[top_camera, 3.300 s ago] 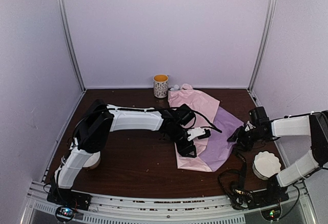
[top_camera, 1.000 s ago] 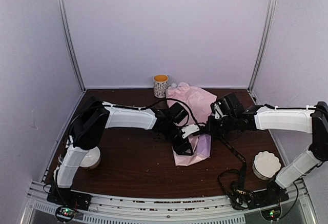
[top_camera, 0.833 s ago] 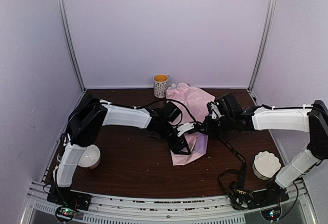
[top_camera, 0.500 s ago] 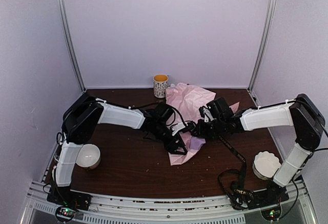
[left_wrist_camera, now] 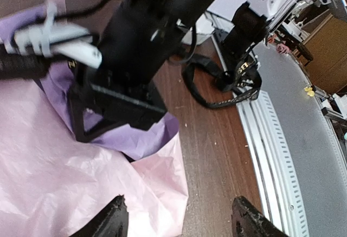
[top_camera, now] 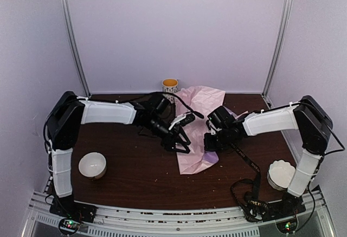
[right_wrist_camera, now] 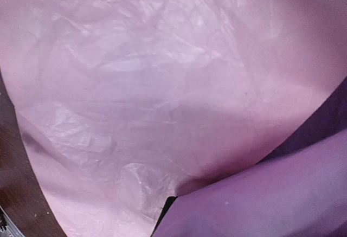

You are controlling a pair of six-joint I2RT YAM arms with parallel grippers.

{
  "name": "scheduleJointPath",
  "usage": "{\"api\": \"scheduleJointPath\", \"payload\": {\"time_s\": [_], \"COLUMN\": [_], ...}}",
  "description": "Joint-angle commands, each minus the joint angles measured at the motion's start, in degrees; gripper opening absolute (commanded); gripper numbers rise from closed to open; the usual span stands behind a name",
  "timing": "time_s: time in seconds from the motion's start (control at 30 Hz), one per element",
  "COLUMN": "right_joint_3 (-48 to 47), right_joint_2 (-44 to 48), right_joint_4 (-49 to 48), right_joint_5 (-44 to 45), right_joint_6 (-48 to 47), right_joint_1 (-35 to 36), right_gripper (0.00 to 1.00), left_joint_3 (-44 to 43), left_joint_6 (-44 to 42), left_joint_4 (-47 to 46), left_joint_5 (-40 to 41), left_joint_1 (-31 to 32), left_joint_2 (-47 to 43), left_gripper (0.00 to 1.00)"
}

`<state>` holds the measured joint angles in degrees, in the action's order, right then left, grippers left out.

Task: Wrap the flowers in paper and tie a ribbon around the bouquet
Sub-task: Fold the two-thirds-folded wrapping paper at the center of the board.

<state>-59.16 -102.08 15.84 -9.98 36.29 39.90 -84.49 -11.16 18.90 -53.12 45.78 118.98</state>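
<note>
Left claw point(left_wrist_camera: 179, 222) spread above paper point(top_camera: 196, 160); right claw point(top_camera: 209, 141) pinching paper; mug point(top_camera: 169, 87) behind.

Crinkled pink paper point(right_wrist_camera: 152, 85) fills view; lilac face lower right; dark table point(right_wrist_camera: 13, 193) sliver lower left.

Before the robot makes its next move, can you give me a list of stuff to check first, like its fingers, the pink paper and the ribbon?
1. Right fingers gripping the paper: ok, shut on the lilac fold.
2. Left fingers free to help: ok, open with nothing between them, above the pink edge.
3. Flowers tucked inside: cannot tell, no blooms or stems show.
4. Paper rolled into a cone: not ok, it is only loosely folded over.
5. Ribbon around the paper: not ok, it lies on the table beside the right arm.
</note>
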Motion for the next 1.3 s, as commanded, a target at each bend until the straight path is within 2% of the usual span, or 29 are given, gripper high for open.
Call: {"api": "scheduleJointPath", "payload": {"time_s": [0.0, 0.1, 0.17, 0.27, 0.43, 0.53, 0.8, 1.0, 1.27], "right_joint_3": [-2.75, -4.25, -5.45, -7.37, -15.02, -20.35, -28.76, -30.44, -29.72], "right_joint_2": [-0.97, -1.37, -1.65, -2.32, -4.81, -7.16, -17.21, -22.82, -23.9], "right_joint_4": [6.18, 9.03, 11.28, 14.6, 24.36, 30.41, 36.45, 37.49, 37.56], "right_joint_5": [5.77, 7.97, 10.0, 13.35, 25.41, 35.38, 52.63, 53.07, 55.04], "right_joint_6": [-3.24, -5.32, -6.87, -8.88, -14.29, -18.16, -32.77, -35.33, -36.31], "right_joint_1": [0.81, 1.54, 2.24, 3.72, 8.74, 13.01, 23.17, 24.34, 24.73], "right_gripper": [0.01, 0.01, 0.01, 0.01, 0.0, 0.0, 0.0, 0.0, 0.0], "left_joint_3": [-1.46, -1.04, -5.48, -14.61, -21.26, -24.77, -21.68, -16.93, -15.23], "left_joint_6": [-7.09, 7.18, 14.66, 11.4, 8.71, 8.95, 9.77, 13.5, 12.66], "left_joint_4": [4.68, -6.42, -7.18, -1.07, 0.1, 2.3, -0.05, -6.27, -7.2], "left_joint_5": [-5.63, 6.64, 16.52, 24.79, 31.36, 32.88, 30.69, 21.56, 19.11], "left_joint_1": [-3.7, -7.42, -9.31, -7.36, -3.96, -4.0, -4.09, -7.85, -10.53], "left_joint_2": [-3.37, -1.23, 2.75, 9.04, 14.48, 18.06, 17.73, 11.86, -0.31], "left_gripper": [0.67, 0.62, 0.58, 0.57, 0.57, 0.55, 0.54, 0.6, 0.78]}}
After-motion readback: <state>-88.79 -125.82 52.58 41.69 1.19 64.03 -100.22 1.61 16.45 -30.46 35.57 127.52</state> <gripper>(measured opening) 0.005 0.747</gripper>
